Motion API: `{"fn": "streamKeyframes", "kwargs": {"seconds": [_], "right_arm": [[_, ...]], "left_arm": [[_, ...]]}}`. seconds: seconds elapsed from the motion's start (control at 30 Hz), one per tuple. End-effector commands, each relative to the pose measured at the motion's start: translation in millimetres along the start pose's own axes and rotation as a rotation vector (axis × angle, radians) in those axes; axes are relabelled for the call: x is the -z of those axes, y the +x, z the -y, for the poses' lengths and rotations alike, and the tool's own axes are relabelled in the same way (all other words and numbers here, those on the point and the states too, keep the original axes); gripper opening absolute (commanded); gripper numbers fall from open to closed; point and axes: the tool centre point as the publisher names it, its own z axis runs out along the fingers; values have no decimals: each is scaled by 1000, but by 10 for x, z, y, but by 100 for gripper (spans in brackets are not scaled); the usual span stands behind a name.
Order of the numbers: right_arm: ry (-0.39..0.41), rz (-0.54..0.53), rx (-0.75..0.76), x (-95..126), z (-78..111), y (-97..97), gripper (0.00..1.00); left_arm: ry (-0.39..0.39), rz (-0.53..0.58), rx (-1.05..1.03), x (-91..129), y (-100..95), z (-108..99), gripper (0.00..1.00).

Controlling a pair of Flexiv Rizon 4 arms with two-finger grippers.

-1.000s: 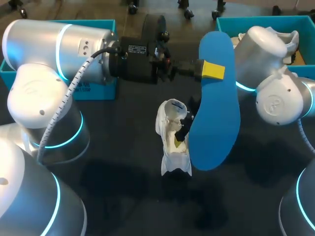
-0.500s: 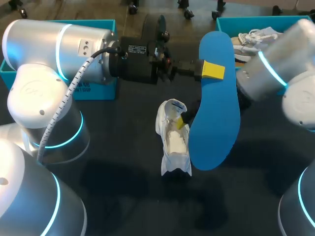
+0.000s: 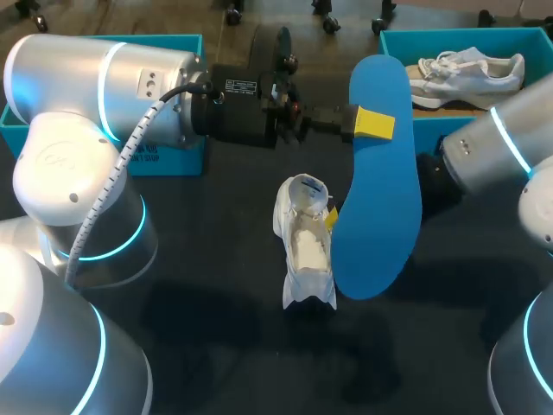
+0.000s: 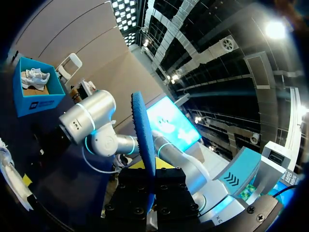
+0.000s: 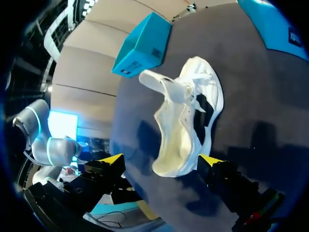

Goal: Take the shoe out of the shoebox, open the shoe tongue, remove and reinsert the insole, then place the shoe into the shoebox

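A white shoe [image 3: 304, 246] lies on the dark table, its opening facing up and its tongue pulled up. My left gripper [image 3: 363, 123] holds the blue insole [image 3: 376, 199] above the table, just right of the shoe. In the left wrist view the insole [image 4: 143, 135] stands edge-on, clamped in that gripper [image 4: 150, 188]. My right arm [image 3: 497, 151] comes in from the right; the insole hides most of its gripper, and one yellow fingertip [image 3: 331, 216] shows beside the shoe. In the right wrist view the gripper [image 5: 161, 162] is wide open, with the shoe [image 5: 186, 121] just ahead and touching neither finger.
The teal shoebox [image 3: 449, 39] at the back right holds a second white shoe [image 3: 471, 69]. Another teal box [image 3: 168, 156] sits at the back left, behind my left arm. Bare table lies in front of the shoe.
My right gripper has let go of the shoe's inside, opened wide and risen. The right arm swung aside, uncovering the shoebox. The left arm and insole stayed still.
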Motion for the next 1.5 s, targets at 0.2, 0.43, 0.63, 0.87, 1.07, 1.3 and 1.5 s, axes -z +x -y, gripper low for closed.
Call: {"fn": "streamKeyframes", "kwargs": {"seconds": [0.2,0.43,0.63,0.87,1.07,1.3,1.5], "right_arm": [[-142,-223,32,268,-39,242,100],[-274,-271,8,574,-128,462,100],[-317,-383,1,800,-220,631,100],[-325,-437,-127,926,-294,783,100],[-326,-540,-119,971,-342,850,100],[-326,-540,-119,971,-342,850,100],[-326,-540,-119,971,-342,850,100]], "left_arm": [[0,1,0,-4,-4,-11,0],[0,1,0,-4,-4,-11,0],[0,1,0,-4,-4,-11,0],[0,1,0,-4,-4,-11,0],[0,1,0,-4,-4,-11,0],[0,1,0,-4,-4,-11,0],[-6,48,-238,34,-181,-23,0]]}}
